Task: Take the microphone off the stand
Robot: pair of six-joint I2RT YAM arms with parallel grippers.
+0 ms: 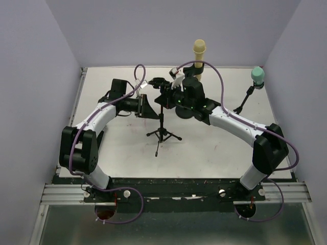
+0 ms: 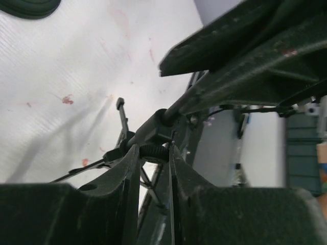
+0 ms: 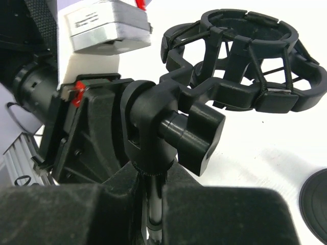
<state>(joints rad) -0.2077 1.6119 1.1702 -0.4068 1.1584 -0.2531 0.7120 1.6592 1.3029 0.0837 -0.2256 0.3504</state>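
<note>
entry, as we find it:

- tripod stand (image 1: 162, 133): black, upright at the middle of the table (image 1: 214, 148), legs spread.
- shock mount (image 3: 240, 94): a black cage ring at the head of the stand, joined to it by a clamp knob (image 3: 196, 138). we see the pale table through the ring.
- left gripper (image 2: 153, 153): jaws drawn narrow and clamped on the knurled collar of the stand's pole, from the left side.
- right gripper (image 3: 152, 186): jaws likewise narrow, one finger on each side of the pole just beneath the clamp knob, holding it.
- yellow-headed microphone (image 1: 199, 50): upright at the far edge of the table, behind the right wrist, its lower part hidden.
- teal-headed microphone (image 1: 258, 76): on a small stand (image 1: 244, 102) at the far right, well apart from both grippers.
- grey box (image 3: 110, 28): on a white block above the left gripper. it carries a label whose print is too small for us to read.
- stains (image 2: 67, 99): a few reddish marks on the white table surface.
</note>
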